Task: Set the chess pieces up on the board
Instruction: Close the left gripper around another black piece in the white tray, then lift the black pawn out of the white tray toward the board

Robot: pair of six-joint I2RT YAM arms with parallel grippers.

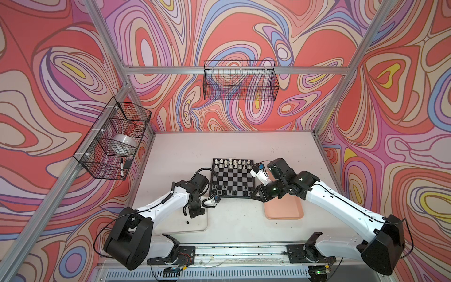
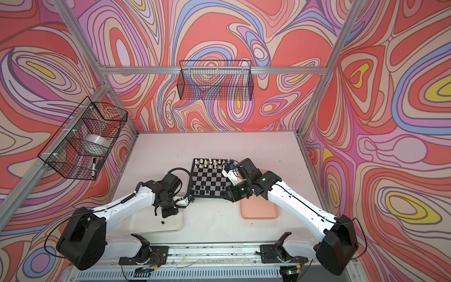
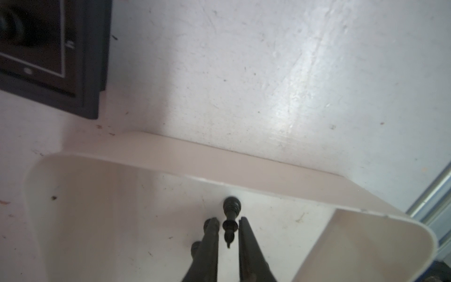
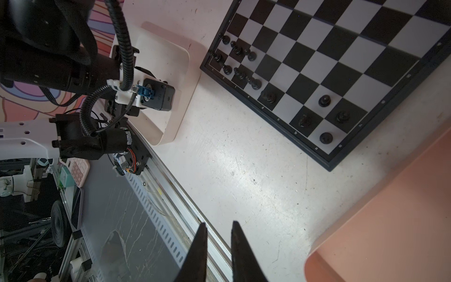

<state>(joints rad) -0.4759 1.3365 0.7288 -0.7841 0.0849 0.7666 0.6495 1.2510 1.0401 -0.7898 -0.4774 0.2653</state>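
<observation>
Black piece (image 3: 229, 225): it lies on its side on the floor of the white tray (image 3: 170, 156), with its long axis along the fingers and its wide base away from them.
Handling: I judge it very light, stiff and not fragile. It is smooth and round, so it can roll or slip out of a squeeze.
Where to take it: across the thin waist or the collar, not on the pointed head.
Left gripper (image 3: 228, 219): the jaws stand narrow, one on each side of the piece. A thin bright gap shows on both sides, so the piece is not grasped yet.
Board (image 1: 233, 178): it lies in the middle of the table (image 1: 244, 146), with the white tray at its 7 o'clock and the pink tray (image 1: 288, 210) at its 5 o'clock.
Pieces on board: white pieces (image 1: 231, 162) stand along the 12 o'clock edge and black pieces (image 4: 244, 63) along the 6 o'clock edge. The black rows are not full.
Right gripper (image 4: 218, 227): it hangs above the table near the pink tray, with a narrow gap between the fingers. It holds nothing and touches nothing.
</observation>
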